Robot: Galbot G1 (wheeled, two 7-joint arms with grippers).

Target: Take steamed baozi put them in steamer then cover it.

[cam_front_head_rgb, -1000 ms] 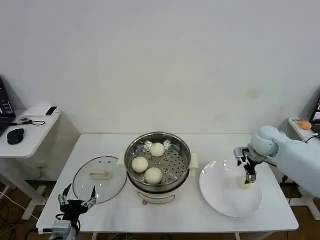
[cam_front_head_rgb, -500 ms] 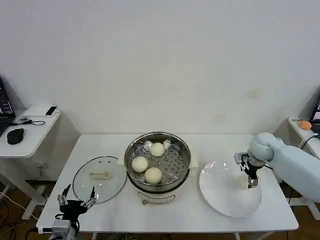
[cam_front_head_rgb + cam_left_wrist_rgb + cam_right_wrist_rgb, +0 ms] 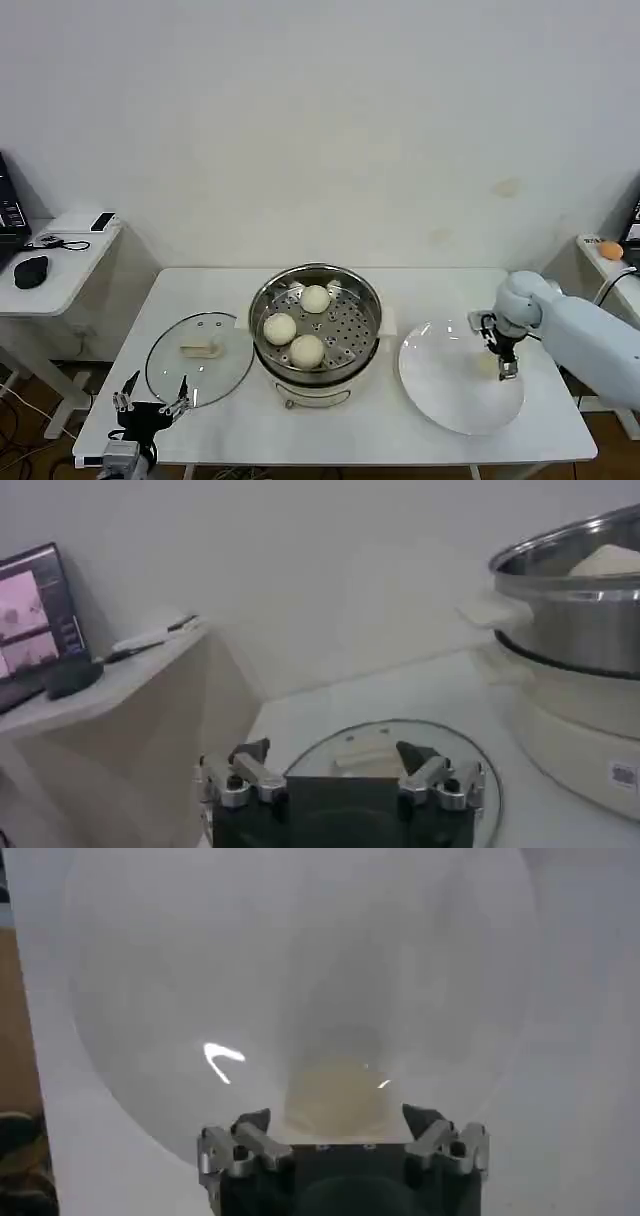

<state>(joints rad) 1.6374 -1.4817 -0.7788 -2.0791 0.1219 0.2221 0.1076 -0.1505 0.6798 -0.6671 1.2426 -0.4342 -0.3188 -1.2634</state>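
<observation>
Three steamed baozi sit on the steamer's perforated tray at frame centre; the fourth is on the white plate at right. Right gripper is pitched down over that bun, arm bent in from the right edge, jaws spread either side, not clamped. Likely lining up the grab. Cover lies flat left of the pot, out of the loading path. Left gripper parked open, lower left.
</observation>
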